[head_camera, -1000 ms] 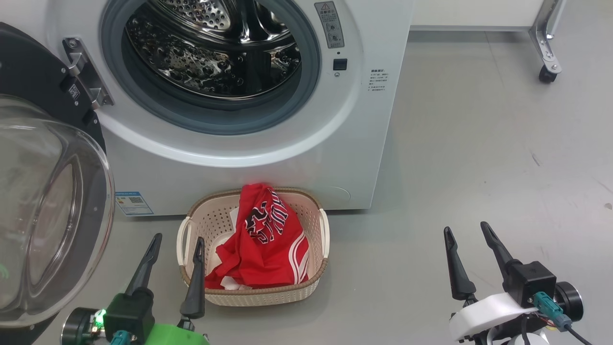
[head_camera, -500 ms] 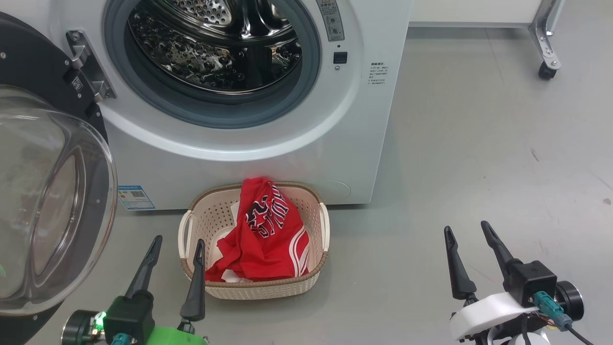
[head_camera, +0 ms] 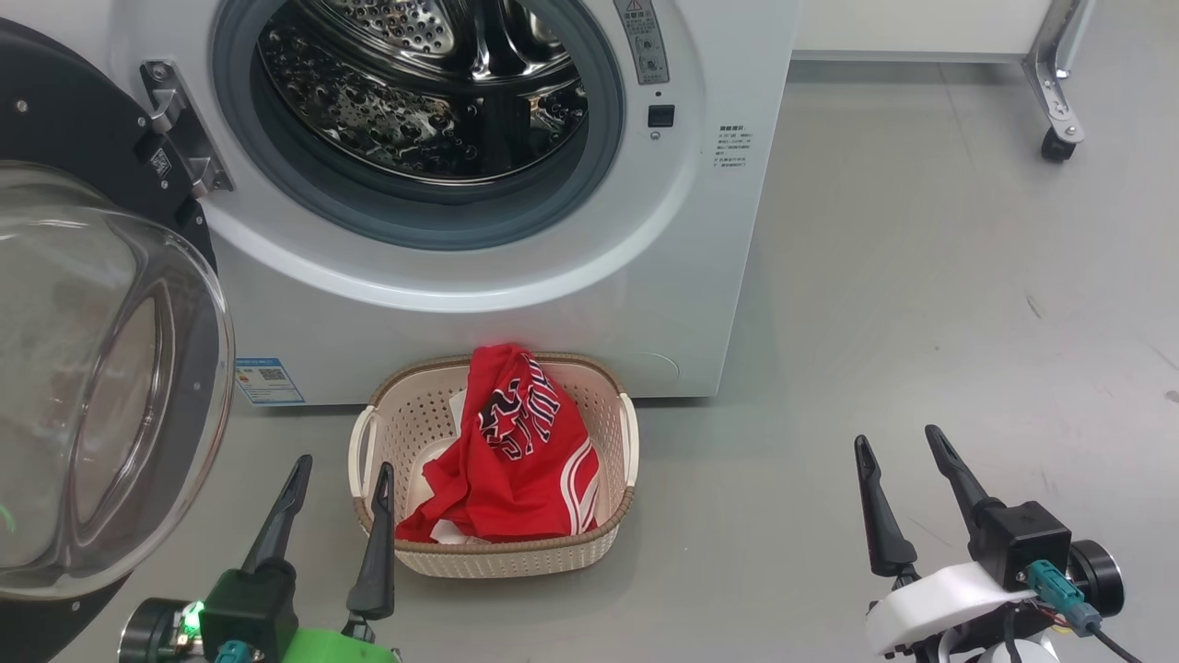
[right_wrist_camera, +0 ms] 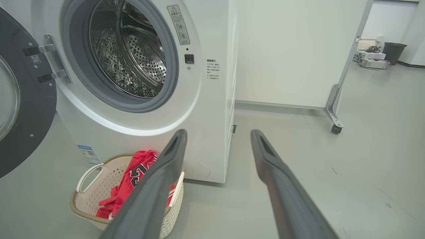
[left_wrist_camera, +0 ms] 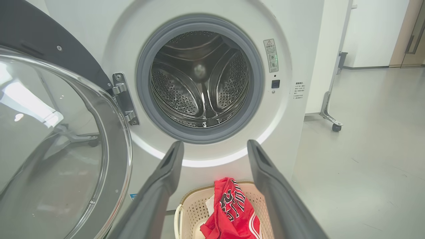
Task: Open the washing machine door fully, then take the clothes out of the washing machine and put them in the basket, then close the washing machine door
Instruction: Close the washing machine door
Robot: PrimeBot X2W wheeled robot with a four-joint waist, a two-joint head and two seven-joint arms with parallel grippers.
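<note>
Currently one basket [head_camera: 516, 546] holds the clothes [head_camera: 525, 460], while both the left gripper [head_camera: 344, 461] and right gripper [head_camera: 896, 435] gape empty.

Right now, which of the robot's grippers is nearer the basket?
Left. The left gripper is beside the basket's left rim; the right gripper is far off to its right.

Slim dark two-fingered left claw [head_camera: 344, 461] had long tapered fingers [head_camera: 276, 527], black block base, bright green moulded housing [head_camera: 341, 647], small lit green light [head_camera: 192, 615], teal connector. Matching right claw [head_camera: 896, 435] had black cube mount [head_camera: 1022, 539], white curved housing [head_camera: 930, 603], teal plug [head_camera: 1050, 582] with black cable, black round knob [head_camera: 1096, 575].
</note>
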